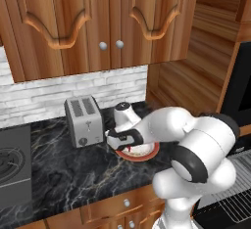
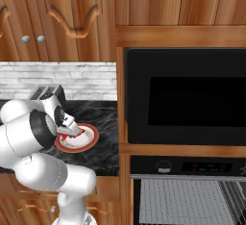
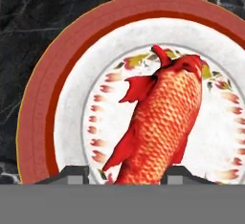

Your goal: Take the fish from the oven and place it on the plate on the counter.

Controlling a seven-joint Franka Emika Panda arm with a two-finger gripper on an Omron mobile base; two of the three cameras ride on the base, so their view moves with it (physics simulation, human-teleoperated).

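Toaster (image 1: 84, 120): stands on table (image 1: 59, 174), just left of plate.
Plate (image 3: 57, 98): flat on table.
Tool (image 3: 125, 173): above plate, open around fish.
Fish (image 3: 160, 122): lying loose between fingers, over plate's white centre.
Oven (image 2: 192, 200): right of table, rack visible.

Fish (image 3: 160, 122) lower end hidden between fingertips (image 3: 74, 174).

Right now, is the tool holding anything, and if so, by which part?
The tool holds nothing; its two fingertips are open around one end of the fish's body on the plate. Which end is hidden.
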